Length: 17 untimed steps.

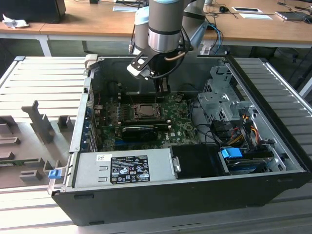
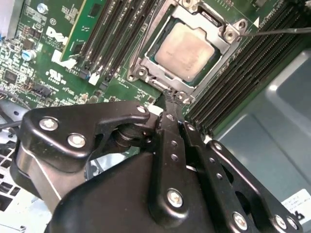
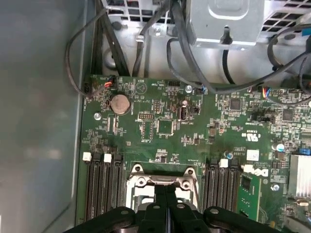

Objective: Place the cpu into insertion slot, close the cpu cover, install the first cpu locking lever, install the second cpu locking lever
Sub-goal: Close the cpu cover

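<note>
The cpu (image 2: 186, 46), a pale silvery square chip, lies flat in the insertion slot (image 2: 138, 73) on the green motherboard. The cpu cover (image 2: 214, 65), a thin metal frame, lies down around the chip's edges. My gripper (image 2: 170, 99) is shut, its black fingertips pressed together and held in the air near the slot's edge beside the cpu. A thin metal lever rod (image 2: 277, 30) runs off one corner of the slot. In the exterior view my gripper (image 1: 162, 90) hangs just behind the cpu (image 1: 145, 110) inside the open computer case. In the first wrist view the fingers (image 3: 158, 204) meet over the slot's metal surround (image 3: 141, 182).
A grey labelled power-supply box (image 1: 124, 168) fills the case's near side. A long black card (image 1: 141, 130) lies in front of the socket. Memory slots (image 2: 116, 34) flank the socket. A metal drive cage (image 1: 219, 102) and cables (image 3: 194, 63) crowd the exterior view's right.
</note>
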Motion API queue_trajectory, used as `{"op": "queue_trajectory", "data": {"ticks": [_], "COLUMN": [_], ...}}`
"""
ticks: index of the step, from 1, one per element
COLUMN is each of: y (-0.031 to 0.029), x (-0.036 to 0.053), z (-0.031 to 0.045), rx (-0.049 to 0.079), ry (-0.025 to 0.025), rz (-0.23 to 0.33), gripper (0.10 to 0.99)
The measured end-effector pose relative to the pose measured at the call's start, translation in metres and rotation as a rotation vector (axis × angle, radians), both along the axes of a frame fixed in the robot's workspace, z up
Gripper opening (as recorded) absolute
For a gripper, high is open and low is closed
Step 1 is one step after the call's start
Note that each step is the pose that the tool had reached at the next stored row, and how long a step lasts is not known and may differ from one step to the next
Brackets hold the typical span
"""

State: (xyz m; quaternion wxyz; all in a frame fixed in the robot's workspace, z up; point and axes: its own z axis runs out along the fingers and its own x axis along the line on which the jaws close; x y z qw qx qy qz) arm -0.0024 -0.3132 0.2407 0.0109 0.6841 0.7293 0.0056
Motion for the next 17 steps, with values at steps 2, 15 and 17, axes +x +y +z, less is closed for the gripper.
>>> {"op": "queue_trajectory", "data": {"ticks": [2,15,17], "y": [0.0,0.0,0.0], "x": [-0.0018,-0.0359,-0.0373], "z": [-0.0015,-0.0033,-0.0033], "rx": [0.0,0.0,0.0], "ry": [0.0003,0.0003,0.0003], "rz": [0.002,0.005,0.005], "gripper": [0.106,0.106,0.106]}}
